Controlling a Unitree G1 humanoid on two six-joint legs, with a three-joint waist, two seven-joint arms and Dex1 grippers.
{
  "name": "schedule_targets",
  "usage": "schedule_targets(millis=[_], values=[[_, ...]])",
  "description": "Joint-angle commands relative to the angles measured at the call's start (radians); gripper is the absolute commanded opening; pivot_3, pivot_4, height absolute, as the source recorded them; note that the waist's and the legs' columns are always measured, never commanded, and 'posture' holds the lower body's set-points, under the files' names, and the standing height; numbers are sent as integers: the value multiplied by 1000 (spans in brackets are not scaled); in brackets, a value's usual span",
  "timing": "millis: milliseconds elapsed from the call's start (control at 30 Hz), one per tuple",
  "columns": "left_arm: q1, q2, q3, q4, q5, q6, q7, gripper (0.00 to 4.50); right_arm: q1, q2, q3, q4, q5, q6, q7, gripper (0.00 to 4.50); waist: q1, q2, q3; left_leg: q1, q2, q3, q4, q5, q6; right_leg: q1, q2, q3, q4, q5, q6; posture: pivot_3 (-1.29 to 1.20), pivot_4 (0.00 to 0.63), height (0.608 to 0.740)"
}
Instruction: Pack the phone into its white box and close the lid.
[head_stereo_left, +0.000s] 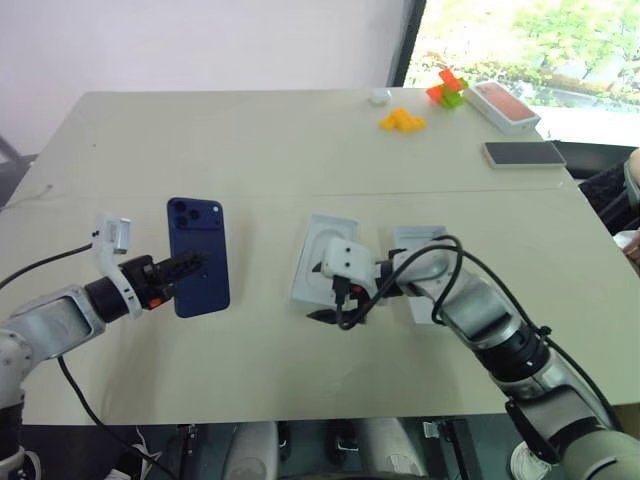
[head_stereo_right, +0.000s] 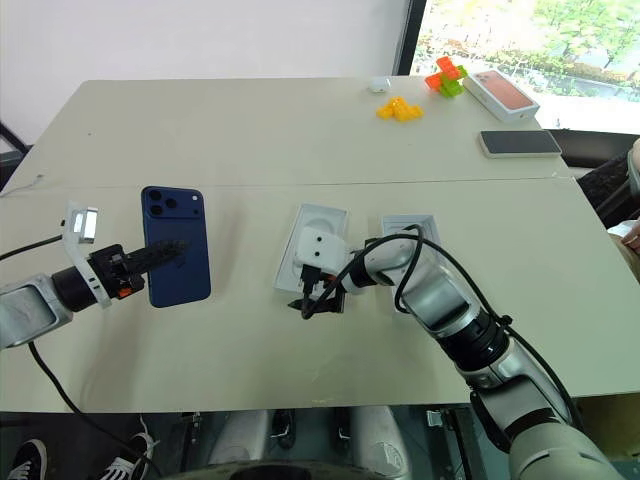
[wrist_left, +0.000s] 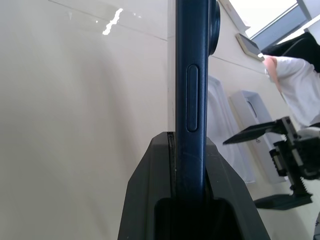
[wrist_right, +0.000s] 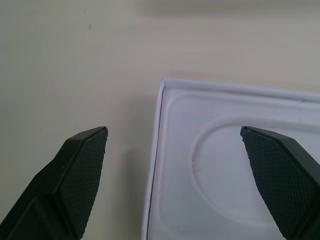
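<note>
Left gripper (head_stereo_left: 190, 268): black fingers clamped on the phone (head_stereo_left: 198, 256), held above the pale matte table (head_stereo_left: 250, 140). Phone slim, glossy dark blue, rounded corners, camera cluster at its far end.

Right gripper (wrist_right: 175, 145): knurled black fingertips spread wide, holding nothing, poised over the near corner of a flat white insert (head_stereo_left: 318, 250) with a moulded oval recess.

Just right of the insert lies a shallow white cardboard box (head_stereo_left: 420, 245), thin-walled, partly behind the right arm.

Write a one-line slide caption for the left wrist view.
Left gripper clamps the blue phone edge-on above the table.
</note>
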Motion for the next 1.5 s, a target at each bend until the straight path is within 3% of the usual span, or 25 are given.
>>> schedule_targets(millis=[33,133,200,400,467,767,933,1500], values=[[-12,-6,23,-37,-35,5,3,0,-3,-1,14,-31,-6,26,-15,4464,-1,0,0,0,0,0,0,0,0,0,0,0,0,0,0,0,150,737],[-8,-9,16,-40,-13,10,4,0,-10,-8,25,-27,-11,39,-18,4464,0,0,0,0,0,0,0,0,0,0,0,0,0,0,0,0,150,737],[-12,-11,14,-34,-20,20,7,0,-16,-18,36,-25,-24,30,-16,3945,0,0,0,0,0,0,0,0,0,0,0,0,0,0,0,0,150,737],[-23,-16,7,-20,-17,31,7,0,-16,-37,63,-13,-57,-17,-14,1176,-1,-1,-1,0,0,0,2,0,0,1,0,0,1,0,0,0,150,737],[-21,-14,10,-17,-18,36,5,0,-14,-42,64,-13,-63,-32,-10,494,-2,-2,-1,1,1,0,3,0,0,2,1,0,2,0,0,0,150,737],[-16,-11,20,-10,-22,54,-14,0,55,-125,13,-50,-25,-260,86,481,2,-2,-1,0,1,0,6,0,1,2,1,0,2,0,1,0,150,737],[-31,-17,7,-11,-17,55,-15,0,101,-128,-65,-83,69,-180,112,481,1,-2,-1,1,1,0,6,0,1,2,1,0,3,0,1,0,150,737],[-68,-36,-18,-12,18,66,-27,0,106,-60,-43,-125,60,-46,-7,481,1,-3,-1,1,1,-1,8,0,1,3,1,0,3,1,1,0,150,737]])
